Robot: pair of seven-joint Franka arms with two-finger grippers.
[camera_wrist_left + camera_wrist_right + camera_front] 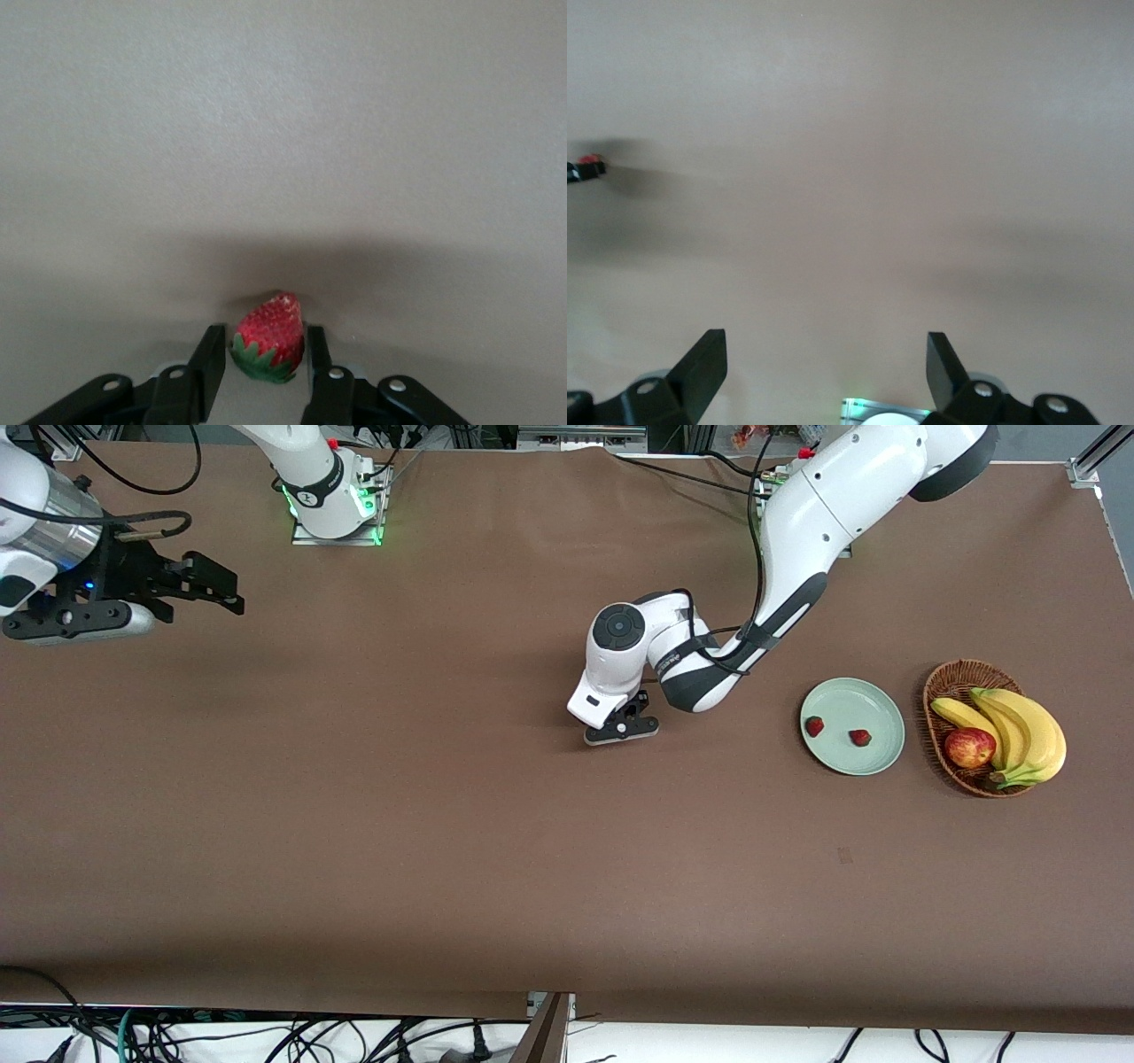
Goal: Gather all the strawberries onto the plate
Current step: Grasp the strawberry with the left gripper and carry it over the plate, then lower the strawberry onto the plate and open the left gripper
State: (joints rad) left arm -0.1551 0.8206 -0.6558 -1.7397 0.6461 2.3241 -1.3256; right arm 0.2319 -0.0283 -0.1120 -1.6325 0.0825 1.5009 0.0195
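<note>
Two strawberries (814, 725) (859, 737) lie in the pale mint-green plate (873, 695) toward the left arm's end of the table. My left gripper (622, 731) is down at the table's middle. In the left wrist view its fingers (265, 331) are closing on a third strawberry (270, 341), red with a green top, which rests on the brown table. In the front view the hand hides this berry. My right gripper (232, 593) waits open and empty above the table at the right arm's end; its wide-apart fingers show in the right wrist view (826, 341).
A brown wicker basket (948, 682) stands beside the plate, at the left arm's end, with bananas (1019, 726) and a red-yellow apple (969, 747) in it. The right arm's base (337, 514) glows green at the table's edge.
</note>
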